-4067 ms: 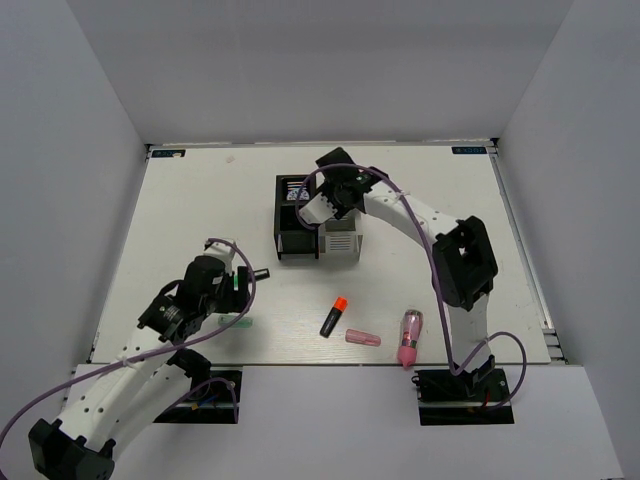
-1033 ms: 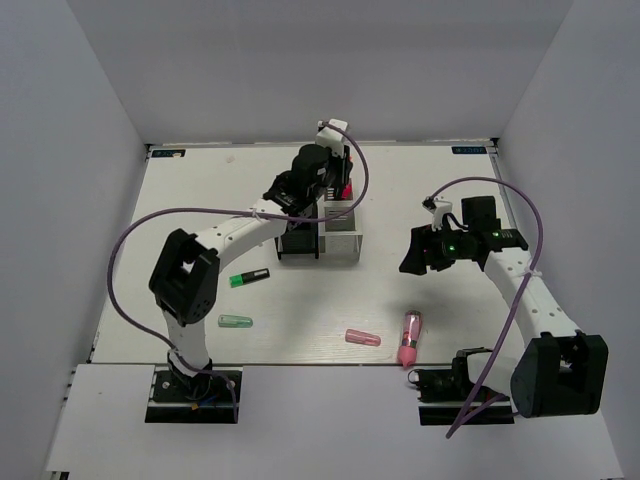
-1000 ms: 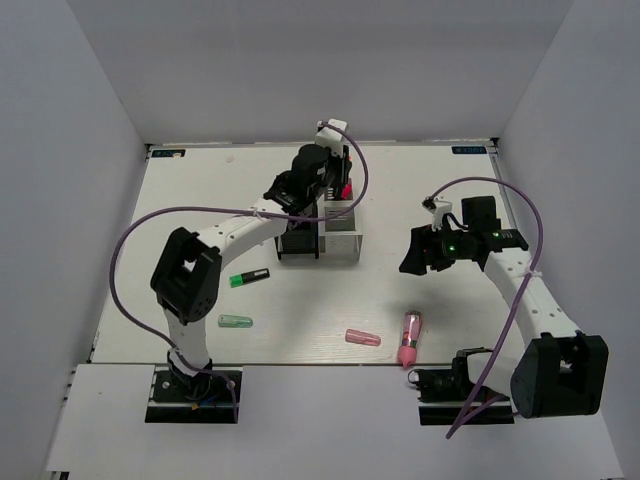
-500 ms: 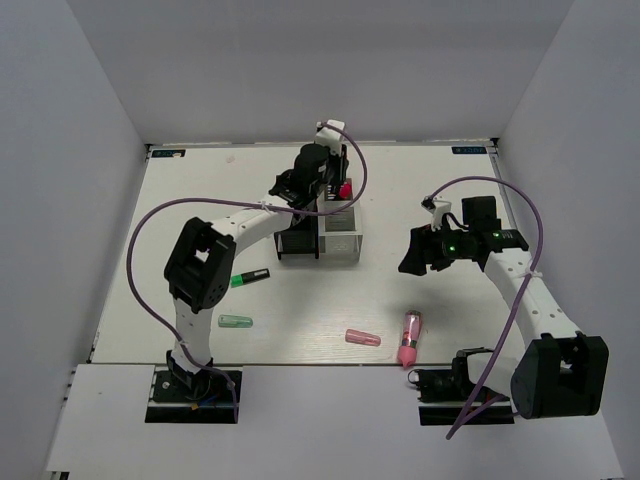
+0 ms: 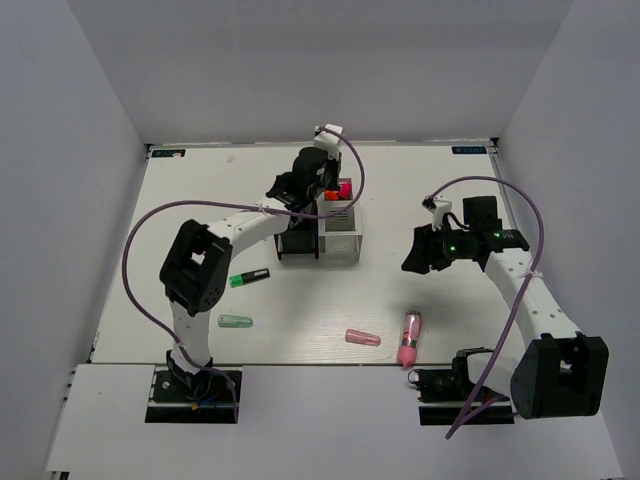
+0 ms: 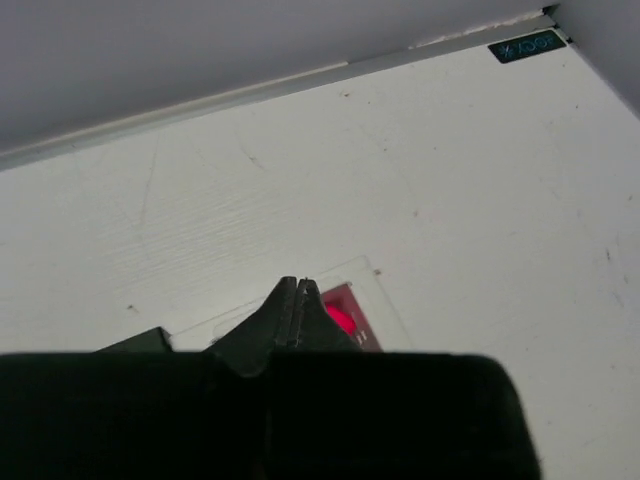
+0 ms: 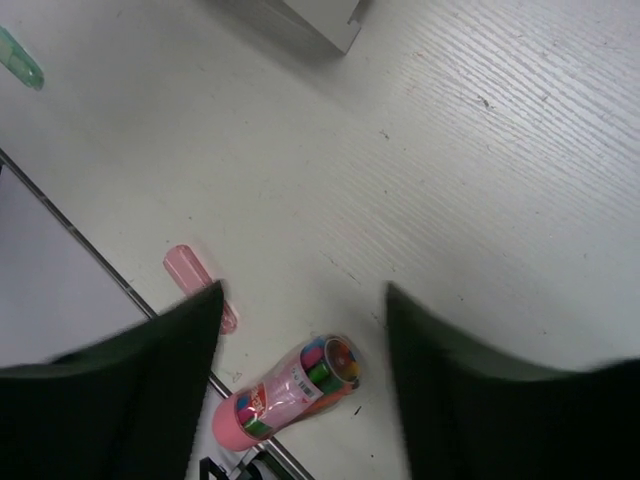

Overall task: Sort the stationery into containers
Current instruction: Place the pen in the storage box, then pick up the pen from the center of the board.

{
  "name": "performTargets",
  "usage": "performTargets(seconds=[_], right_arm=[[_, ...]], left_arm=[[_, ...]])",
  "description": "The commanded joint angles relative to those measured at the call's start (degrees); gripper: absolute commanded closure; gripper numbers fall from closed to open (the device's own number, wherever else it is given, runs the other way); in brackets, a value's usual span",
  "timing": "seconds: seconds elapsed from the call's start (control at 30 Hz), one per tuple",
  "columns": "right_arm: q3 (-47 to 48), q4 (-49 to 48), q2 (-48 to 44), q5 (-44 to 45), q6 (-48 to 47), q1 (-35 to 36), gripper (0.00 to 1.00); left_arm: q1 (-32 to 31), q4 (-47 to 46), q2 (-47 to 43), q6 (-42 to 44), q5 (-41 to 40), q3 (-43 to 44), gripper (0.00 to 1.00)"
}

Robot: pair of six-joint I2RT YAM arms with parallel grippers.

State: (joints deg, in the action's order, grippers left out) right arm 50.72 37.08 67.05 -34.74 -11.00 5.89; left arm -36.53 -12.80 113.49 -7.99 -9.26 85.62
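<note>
Four are lying loose near two containers: one highlighter, one green capsule, one pink capsule, one tube; left gripper pressed together, right gripper spread.

The light was bright and even and came from above. The white table showed only soft, faint shadows. Up close, the right gripper looked dark and blurry, and the left gripper was just a black shape.
</note>
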Motion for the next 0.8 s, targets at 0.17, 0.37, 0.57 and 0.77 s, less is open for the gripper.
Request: performTargets(seconds=[0.17,0.37,0.57,0.77], right_arm=[[0.9,1.4,-0.5,-3.8,-0.3,-0.6,0.83],[2.7,3.5,1.3,-6.1,-2.5,-0.5,0.27],[2.4,3.2,0.8,-5.1,-1.0,-0.4,0.68],[1.9,2.7,0.4,-3.1,-0.8,-0.6,0.65]], left_arm=[[-2.1,49.0,-20.9,-24.1,-19.6,1.3,0.71],[6.2,77.2,-30.8,-55.9,-20.3,-8.8,0.29],[15.3,79.7,-36.4,-71.1,-12.3,-21.8,0.29],[21.9,76.3,-30.6,-81.1,-3.9,-26.6,0.37]])
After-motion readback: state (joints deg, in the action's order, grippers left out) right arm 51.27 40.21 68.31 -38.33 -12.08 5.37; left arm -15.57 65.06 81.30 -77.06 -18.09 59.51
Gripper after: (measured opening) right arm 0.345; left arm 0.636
